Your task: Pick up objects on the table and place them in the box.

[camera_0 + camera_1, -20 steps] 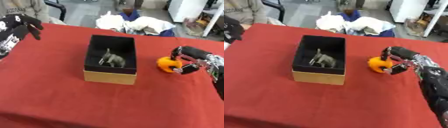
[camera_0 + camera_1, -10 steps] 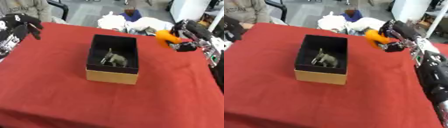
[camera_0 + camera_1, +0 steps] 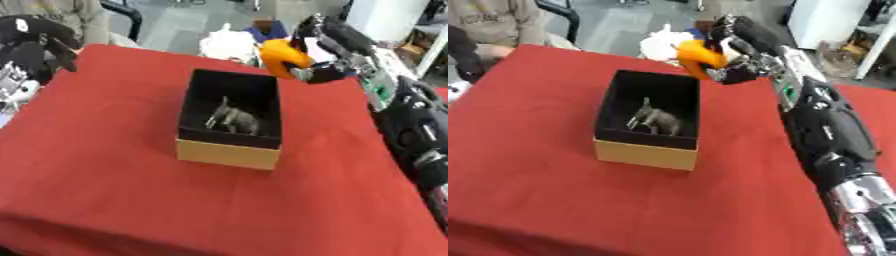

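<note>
The orange toy (image 3: 282,58) is grasped in the right hand (image 3: 331,49), with the fingers curled round it, and is held in the air above the far right corner of the box (image 3: 229,150). The box stands on the red tablecloth (image 3: 105,190) and is open at the top; a grey animal figure (image 3: 232,118) lies in its dark interior. The step in hand is judged to be the placing of the toy. The toy is best carried further over the opening, lowered below the rim toward the free floor beside the figure, and only then released, so that it is not dropped on the wall. The left hand (image 3: 39,41) is seen at the upper left, idle, with fingers open and holding nothing.
</note>
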{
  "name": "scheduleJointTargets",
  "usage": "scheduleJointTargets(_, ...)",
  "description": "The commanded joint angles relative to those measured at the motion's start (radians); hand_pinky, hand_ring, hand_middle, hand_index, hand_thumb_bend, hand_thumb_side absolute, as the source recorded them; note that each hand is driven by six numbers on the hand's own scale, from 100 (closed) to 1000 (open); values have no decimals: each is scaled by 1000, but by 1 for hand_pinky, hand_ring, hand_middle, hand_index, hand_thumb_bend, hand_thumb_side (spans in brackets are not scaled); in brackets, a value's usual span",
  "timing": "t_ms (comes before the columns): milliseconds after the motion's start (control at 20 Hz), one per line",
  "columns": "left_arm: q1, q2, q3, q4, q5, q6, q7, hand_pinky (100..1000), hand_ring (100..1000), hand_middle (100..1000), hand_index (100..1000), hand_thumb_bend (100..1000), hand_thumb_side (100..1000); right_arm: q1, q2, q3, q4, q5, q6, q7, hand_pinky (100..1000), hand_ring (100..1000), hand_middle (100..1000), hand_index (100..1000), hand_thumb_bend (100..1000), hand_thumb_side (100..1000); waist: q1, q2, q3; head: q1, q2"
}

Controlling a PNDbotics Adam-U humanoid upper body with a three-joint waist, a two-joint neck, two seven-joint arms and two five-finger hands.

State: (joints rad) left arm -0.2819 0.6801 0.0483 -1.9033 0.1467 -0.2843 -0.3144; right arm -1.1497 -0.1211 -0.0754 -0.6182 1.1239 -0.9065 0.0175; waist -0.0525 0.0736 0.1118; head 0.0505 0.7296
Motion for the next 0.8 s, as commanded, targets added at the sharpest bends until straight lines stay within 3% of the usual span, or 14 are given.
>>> scheduleJointTargets(50, -19, 10, 2, -16, 12, 5, -5, 684, 528, 632, 790, 133, 800, -12, 32, -1, -13, 42, -1, 29, 682, 554, 343, 439, 100, 100, 10, -11, 5, -9, 2)
scheduleJointTargets(200, -22, 4, -1, -14, 14, 8, -11, 684, 528, 631, 791, 135, 801, 5, 67, 2, -3, 96, -1, 41, 692, 581, 413, 515, 100, 106, 11, -10, 8, -13, 4)
scheduleJointTargets(300, -22, 1, -1, -13, 15, 9, -14, 684, 528, 632, 791, 135, 801, 13, 82, 9, 7, 131, -1, 46, 704, 615, 482, 622, 100, 141, 11, -11, 8, -13, 5)
scheduleJointTargets(350, -22, 0, -1, -13, 15, 9, -16, 684, 528, 632, 791, 135, 801, 16, 86, 12, 13, 149, -1, 47, 704, 615, 482, 622, 100, 141, 11, -11, 8, -13, 5)
scheduleJointTargets(450, -22, -2, -2, -12, 17, 9, -19, 684, 528, 632, 791, 137, 802, 21, 92, 21, 23, 183, -1, 52, 735, 699, 637, 782, 100, 179, 11, -11, 8, -12, 4)
scheduleJointTargets(500, -21, -3, -1, -11, 17, 10, -21, 684, 528, 632, 791, 137, 802, 23, 93, 25, 29, 199, -1, 56, 744, 715, 671, 805, 110, 181, 11, -12, 7, -12, 6)
scheduleJointTargets(550, -19, -3, -1, -10, 17, 10, -22, 685, 528, 632, 791, 138, 803, 24, 92, 29, 33, 213, -1, 63, 778, 770, 779, 864, 143, 191, 11, -12, 6, -11, 6)
scheduleJointTargets(600, -17, -4, 0, -10, 16, 10, -24, 685, 528, 632, 791, 137, 804, 24, 88, 33, 38, 227, -1, 74, 803, 806, 840, 894, 153, 352, 10, -13, 4, -10, 6)
scheduleJointTargets(650, -14, -4, 1, -10, 15, 9, -24, 685, 528, 632, 791, 137, 804, 24, 84, 35, 41, 238, -1, 87, 807, 811, 849, 898, 157, 375, 11, -13, 2, -8, 5)
scheduleJointTargets(700, -12, -3, 2, -9, 14, 9, -25, 685, 527, 632, 791, 138, 806, 23, 79, 34, 40, 244, -1, 97, 826, 838, 891, 911, 177, 508, 10, -13, 1, -7, 5)
scheduleJointTargets(800, -6, -4, 5, -7, 10, 10, -23, 687, 527, 631, 791, 140, 806, 25, 65, 31, 29, 240, -1, 110, 837, 854, 915, 918, 186, 580, 9, -13, -4, -4, 6)
